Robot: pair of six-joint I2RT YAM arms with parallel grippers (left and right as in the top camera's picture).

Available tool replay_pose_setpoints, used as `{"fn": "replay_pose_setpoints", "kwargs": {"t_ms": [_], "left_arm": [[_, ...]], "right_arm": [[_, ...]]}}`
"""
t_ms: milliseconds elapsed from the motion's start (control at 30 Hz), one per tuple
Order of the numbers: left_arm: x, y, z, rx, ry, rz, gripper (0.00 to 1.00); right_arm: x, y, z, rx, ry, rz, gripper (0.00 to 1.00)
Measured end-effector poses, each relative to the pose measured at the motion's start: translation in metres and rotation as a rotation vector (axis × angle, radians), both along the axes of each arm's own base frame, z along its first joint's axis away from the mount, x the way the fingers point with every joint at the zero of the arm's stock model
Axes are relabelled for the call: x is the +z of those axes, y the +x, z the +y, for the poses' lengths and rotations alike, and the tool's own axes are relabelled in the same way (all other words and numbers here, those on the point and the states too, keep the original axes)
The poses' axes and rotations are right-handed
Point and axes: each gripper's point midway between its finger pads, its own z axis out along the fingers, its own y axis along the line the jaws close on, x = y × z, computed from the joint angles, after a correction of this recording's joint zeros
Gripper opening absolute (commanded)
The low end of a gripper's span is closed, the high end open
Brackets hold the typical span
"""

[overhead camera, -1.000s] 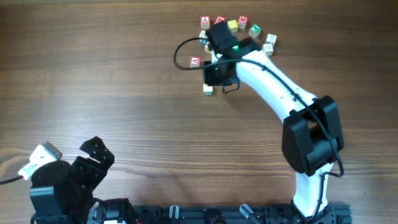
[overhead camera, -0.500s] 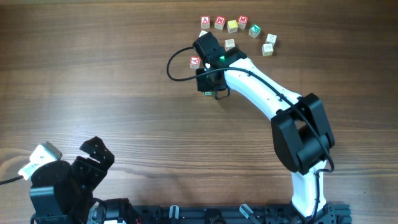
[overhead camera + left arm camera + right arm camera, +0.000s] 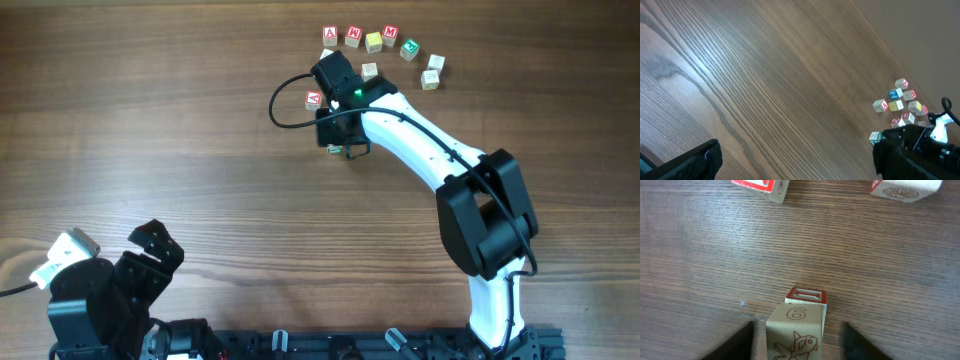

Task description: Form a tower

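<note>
Swinging in from the near right, the right arm has brought its right gripper (image 3: 797, 340) down over the tower (image 3: 795, 326), which stands on the counter (image 3: 150, 120) just on the near side of the loose cubes (image 3: 380, 40). From the wrist, the jaws stand apart, one dark finger either side of the top cube with a gap showing on both, so nothing is clamped. A red-rimmed cube peeks out from under the far edge of the top one, and how many tiers lie below cannot be told. These look like light, stiff wooden blocks with smooth faces, unlikely to crush but easy to topple with a sideways nudge. The best hold is probably square on two opposite flat sides, approached straight down. The left gripper (image 3: 158, 245) sits parked at the near left, jaws wide apart.
</note>
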Motion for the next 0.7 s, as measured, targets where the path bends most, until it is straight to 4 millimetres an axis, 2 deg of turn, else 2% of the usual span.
{"fn": "replay_pose_setpoints", "kwargs": {"t_ms": [33,133,200,300,333,367,433,600,700], "left_arm": [[0.000,0.000,0.000,0.000,0.000,0.000,1.00],[0.000,0.000,0.000,0.000,0.000,0.000,1.00],[0.000,0.000,0.000,0.000,0.000,0.000,1.00],[0.000,0.000,0.000,0.000,0.000,0.000,1.00],[0.000,0.000,0.000,0.000,0.000,0.000,1.00],[0.000,0.000,0.000,0.000,0.000,0.000,1.00],[0.000,0.000,0.000,0.000,0.000,0.000,1.00],[0.000,0.000,0.000,0.000,0.000,0.000,1.00],[0.000,0.000,0.000,0.000,0.000,0.000,1.00]], "right_arm": [[0.000,0.000,0.000,0.003,-0.001,-0.001,0.99],[0.000,-0.002,-0.001,0.001,-0.006,0.009,1.00],[0.010,0.001,0.001,0.006,-0.004,0.004,1.00],[0.050,0.020,0.010,0.012,0.022,-0.066,1.00],[0.078,0.035,0.017,0.016,0.051,-0.134,1.00],[0.093,0.044,0.019,0.011,0.063,-0.175,0.99],[0.107,0.056,0.014,-0.011,0.064,-0.222,1.00],[0.109,0.082,-0.020,-0.093,0.043,-0.259,0.99],[0.097,0.096,-0.033,-0.127,0.036,-0.260,0.99]]}}
